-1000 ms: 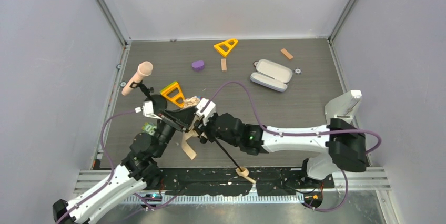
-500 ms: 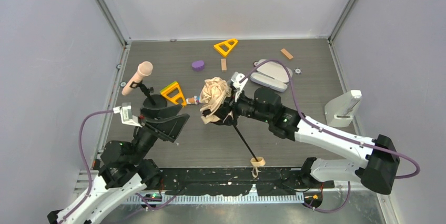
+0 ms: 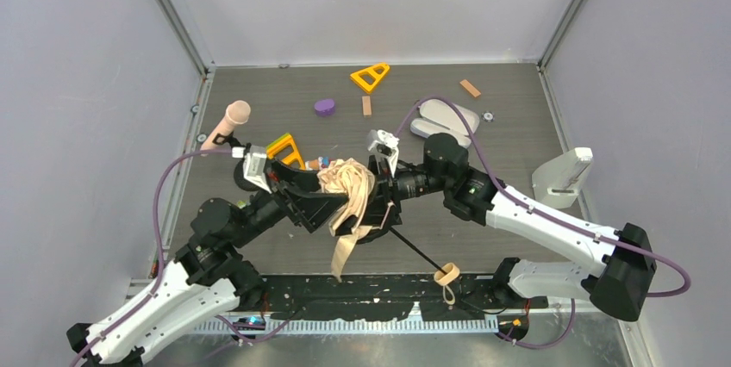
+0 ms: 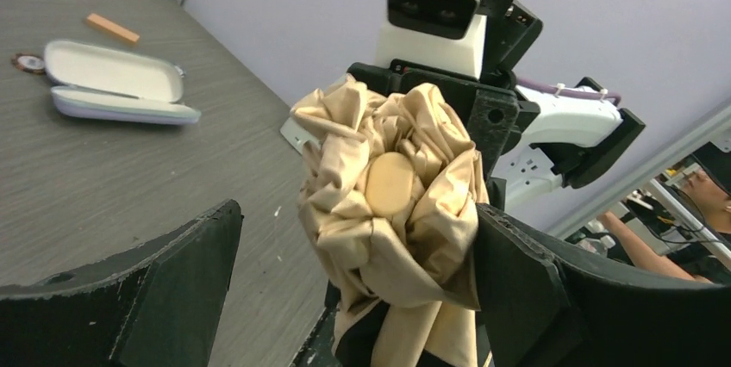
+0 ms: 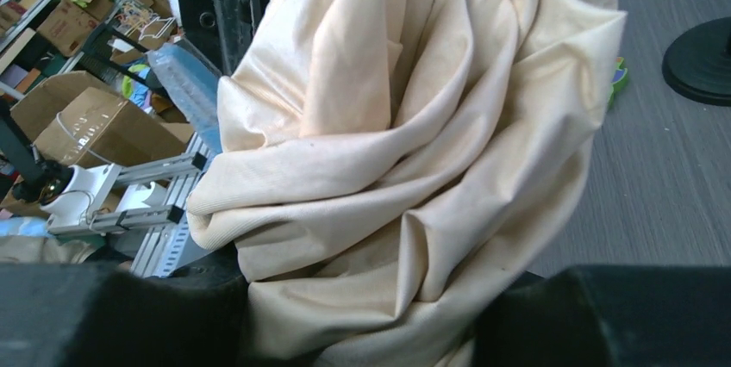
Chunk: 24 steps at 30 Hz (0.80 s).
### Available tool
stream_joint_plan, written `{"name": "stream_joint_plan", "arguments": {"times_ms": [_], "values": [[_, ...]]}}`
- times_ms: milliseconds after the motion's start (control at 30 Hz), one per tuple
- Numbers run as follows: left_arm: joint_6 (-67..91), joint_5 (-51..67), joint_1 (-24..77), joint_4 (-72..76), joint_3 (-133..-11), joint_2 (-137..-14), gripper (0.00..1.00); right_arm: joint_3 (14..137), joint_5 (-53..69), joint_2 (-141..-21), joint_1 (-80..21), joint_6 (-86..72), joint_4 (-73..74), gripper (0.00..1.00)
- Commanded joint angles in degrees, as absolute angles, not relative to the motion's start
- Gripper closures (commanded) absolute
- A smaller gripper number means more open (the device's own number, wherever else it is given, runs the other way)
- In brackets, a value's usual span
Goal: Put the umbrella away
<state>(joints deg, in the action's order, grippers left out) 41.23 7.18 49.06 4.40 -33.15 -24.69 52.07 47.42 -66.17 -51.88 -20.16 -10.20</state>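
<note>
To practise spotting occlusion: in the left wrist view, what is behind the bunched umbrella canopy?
Behind the umbrella canopy rise the right arm's black wrist mount and white camera housing. The fabric covers the umbrella's shaft and whatever grips it.

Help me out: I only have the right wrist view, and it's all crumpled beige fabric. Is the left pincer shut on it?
Observer: No. The left pincer is wide open, the folding umbrella's bunched pale beige fabric canopy between its fingers.
Operator: Where's the handle?
Observer: The small tan handle with its wrist loop is near the grey table's front edge, at the end of the thin black shaft.
Operator: And that black round base at my right?
Observer: It carries a pink-headed microphone.
</note>
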Motion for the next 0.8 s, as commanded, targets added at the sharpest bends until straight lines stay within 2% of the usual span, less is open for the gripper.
{"name": "stream_joint_plan", "arguments": {"times_ms": [0, 100, 133, 200, 233, 267, 333, 433, 600, 767], "values": [[42.5, 10.8, 49.0, 13.1, -34.1, -27.0, 0.0, 56.2, 52.7, -66.9, -53.2, -20.7, -13.4, 0.94], [44.8, 12.3, 49.0, 17.8, -33.2, -28.7, 0.0, 57.2, 53.1, -68.4, -53.6, -19.3, -11.3, 0.94], [45.4, 13.1, 49.0, 18.6, -33.2, -29.4, 0.05, 57.5, 53.0, -68.7, -53.6, -18.4, -10.1, 0.94], [46.4, 15.6, 49.0, 20.2, -32.9, -30.8, 0.29, 58.2, 52.4, -69.3, -53.7, -17.0, -7.8, 0.94], [47.0, 16.9, 49.0, 21.1, -32.8, -31.6, 0.46, 58.8, 52.1, -69.6, -53.7, -16.5, -6.2, 0.94], [47.5, 17.9, 49.0, 21.8, -32.6, -32.3, 0.68, 59.5, 51.3, -69.8, -53.7, -15.6, -5.4, 0.94], [48.3, 19.3, 49.0, 22.5, -32.0, -33.1, 0.98, 60.7, 49.1, -69.9, -53.7, -13.9, -2.3, 0.94], [48.8, 19.9, 49.0, 23.3, -31.0, -33.6, 1.0, 61.8, 41.1, -69.8, -54.2, -11.3, 3.5, 0.86], [51.6, 14.8, 49.0, 28.7, -27.7, -32.7, 1.0, 59.7, 23.3, -68.8, -60.8, -7.2, 4.9, 0.58], [55.3, 10.9, 49.0, 35.1, -24.3, -32.4, 1.0, 56.6, 4.5, -71.4, -67.3, -2.7, 1.6, 0.4]]}}
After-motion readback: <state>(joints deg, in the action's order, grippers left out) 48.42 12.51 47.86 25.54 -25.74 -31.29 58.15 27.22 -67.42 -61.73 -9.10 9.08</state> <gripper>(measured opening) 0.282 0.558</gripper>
